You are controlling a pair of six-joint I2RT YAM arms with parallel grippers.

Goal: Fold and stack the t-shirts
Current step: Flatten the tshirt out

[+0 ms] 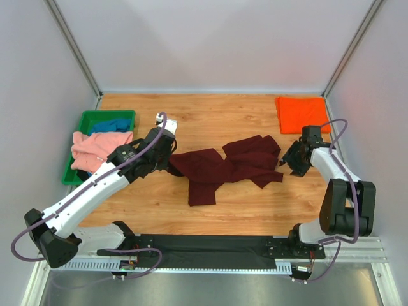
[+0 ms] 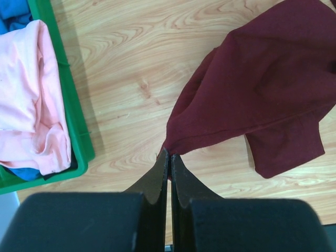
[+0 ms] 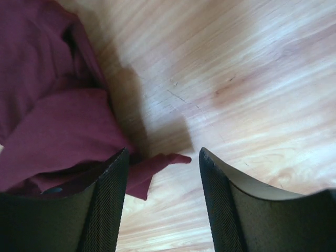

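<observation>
Left gripper (image 2: 169,160) clamped shut on left corner of maroon t-shirt (image 1: 229,167), lifting that end, likely to pull it flat. Right gripper (image 3: 163,153) jaws apart, grips nothing; shirt's right tip lies loose between them. Shirt crumpled mid table (image 1: 255,210). Orange t-shirt (image 1: 303,113) folded far right, probably the stack base. Pink t-shirt (image 1: 99,148) and blue t-shirt (image 1: 113,124) wait in green tray (image 1: 108,113), left.
</observation>
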